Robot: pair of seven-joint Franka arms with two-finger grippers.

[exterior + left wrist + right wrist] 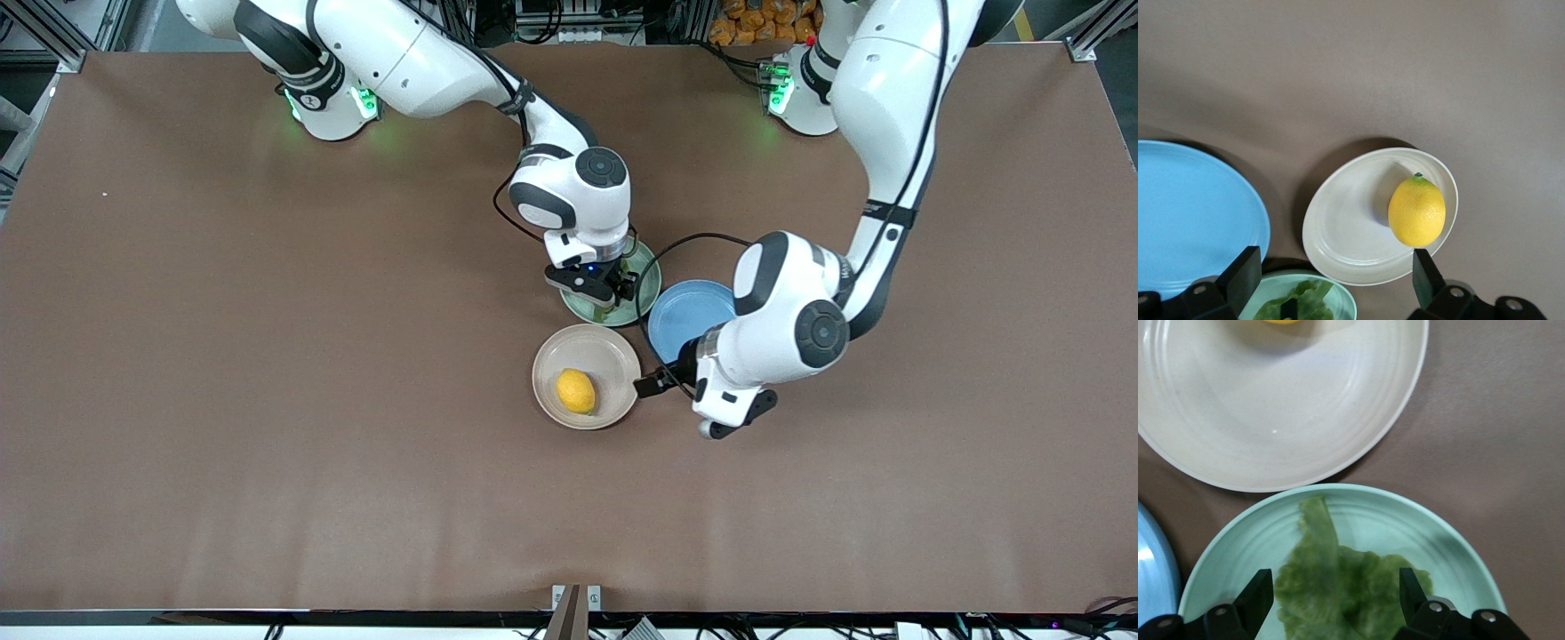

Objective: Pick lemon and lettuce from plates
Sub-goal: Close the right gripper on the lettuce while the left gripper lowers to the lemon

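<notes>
Three plates crowd together: the cream plate (544, 382) nearly touches the mint plate (647, 289) and blue plate (689, 307). Nearer the front camera than the cream plate, the surface (356, 498) lies bare.

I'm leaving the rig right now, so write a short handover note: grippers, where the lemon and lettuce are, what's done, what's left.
Right gripper: open, over the lettuce on the mint plate, not gripping.
Left gripper: open, at the rim of the cream plate beside the blue plate, holding nothing.
Lemon: lying on the cream plate, untouched.
Done: both arms are at their plates.
Left: grasp and lift the lettuce, then the lemon.
</notes>
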